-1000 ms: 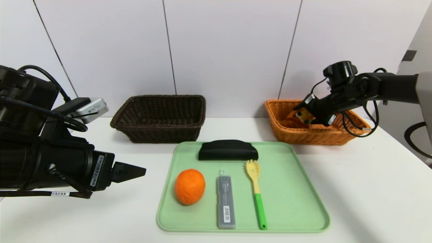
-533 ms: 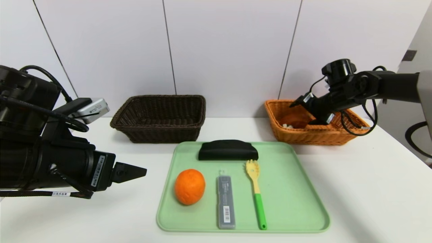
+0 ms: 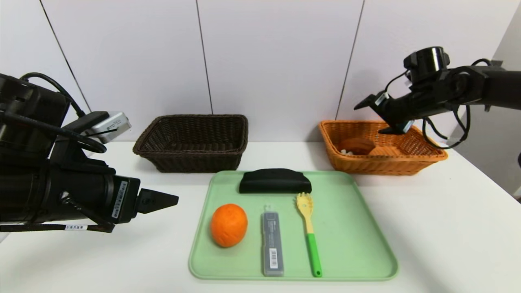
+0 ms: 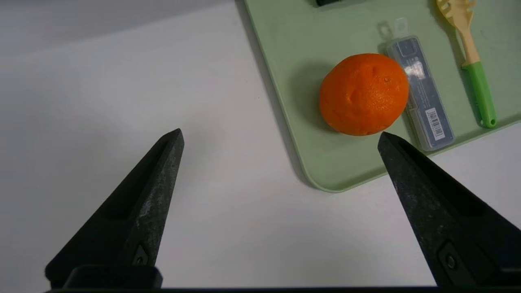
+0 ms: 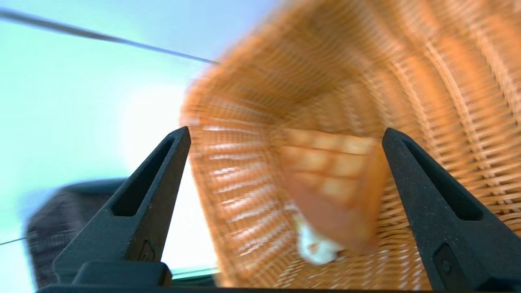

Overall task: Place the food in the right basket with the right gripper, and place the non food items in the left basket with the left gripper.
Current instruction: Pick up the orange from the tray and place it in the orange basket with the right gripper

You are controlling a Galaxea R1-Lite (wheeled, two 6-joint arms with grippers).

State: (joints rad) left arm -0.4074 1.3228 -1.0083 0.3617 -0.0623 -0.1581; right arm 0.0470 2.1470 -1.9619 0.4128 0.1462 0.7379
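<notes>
The tart slice (image 3: 357,145) (image 5: 333,183) lies inside the orange-tan right basket (image 3: 378,165) (image 5: 447,81). My right gripper (image 3: 369,119) (image 5: 285,130) hangs open above that basket, clear of the slice, with nothing between its jaws. The orange (image 3: 228,225) (image 4: 363,93), the black pouch (image 3: 274,181), the grey case (image 3: 272,244) (image 4: 423,91) and the pasta fork (image 3: 309,234) (image 4: 472,53) lie on the green tray (image 3: 358,228) (image 4: 293,61). My left gripper (image 3: 173,200) (image 4: 279,134) is open and empty over the white table, left of the tray. The dark brown left basket (image 3: 191,160) holds nothing that I can see.
Both baskets stand against the white wall panels behind the tray. The white table (image 3: 447,228) runs bare on both sides of the tray. A grey camera box (image 3: 108,127) sits on my left arm.
My right gripper opened and let the tart slice drop into the right basket, then rose above the rim. The left arm barely moved.
</notes>
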